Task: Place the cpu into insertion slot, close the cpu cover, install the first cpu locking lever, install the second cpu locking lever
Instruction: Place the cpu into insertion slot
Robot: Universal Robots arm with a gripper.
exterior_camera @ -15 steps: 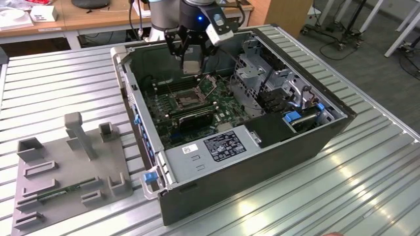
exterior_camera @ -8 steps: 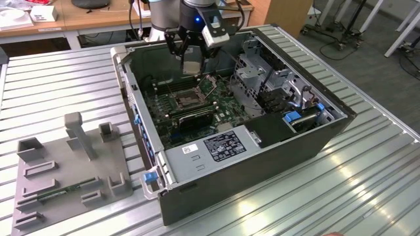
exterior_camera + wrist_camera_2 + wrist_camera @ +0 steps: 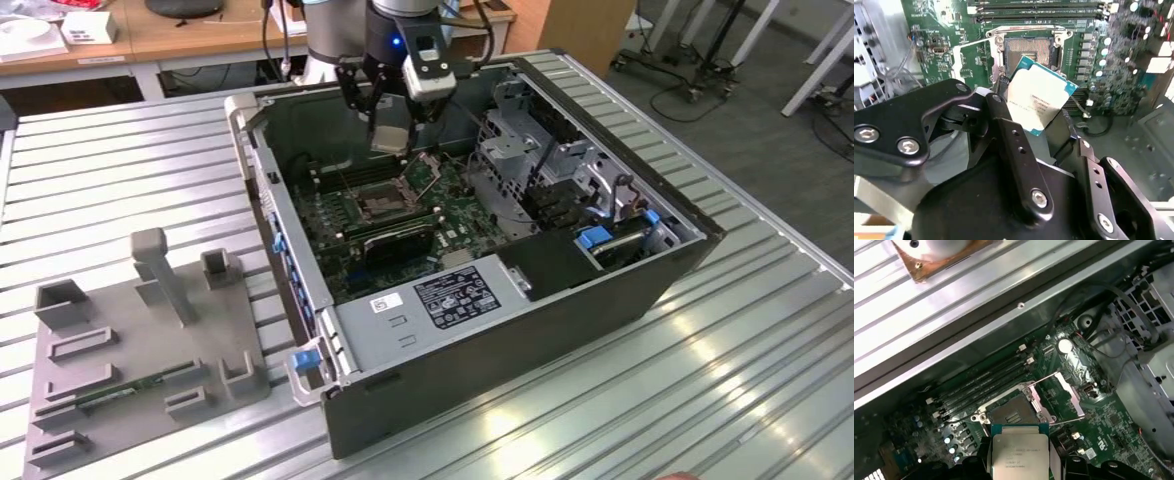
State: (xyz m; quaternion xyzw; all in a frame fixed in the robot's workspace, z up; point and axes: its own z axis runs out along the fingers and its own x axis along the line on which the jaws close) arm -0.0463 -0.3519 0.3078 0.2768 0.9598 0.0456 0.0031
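Nearest on the ribbed metal bench (image 3: pixel 721 400) sits a grey moulded fixture tray (image 3: pixel 200 330), a thin green board strip (image 3: pixel 134 385) lying in one groove; beyond it the open black computer case (image 3: pixel 534 340) lies on its side, a green circuit board (image 3: pixel 334 225) inside; its square dark insertion slot (image 3: pixel 1028 50) stands bare, the thin silver cpu cover (image 3: pixel 1074 401) swung up beside it; above, the black hand (image 3: pixel 1036 112) is clamped on the small square silvery cpu (image 3: pixel 1038 92), clear of the slot.

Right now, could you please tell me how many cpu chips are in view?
1. The cpu is gripped in the claw, off the board and near the empty insertion slot. Others could be hidden elsewhere in the case.
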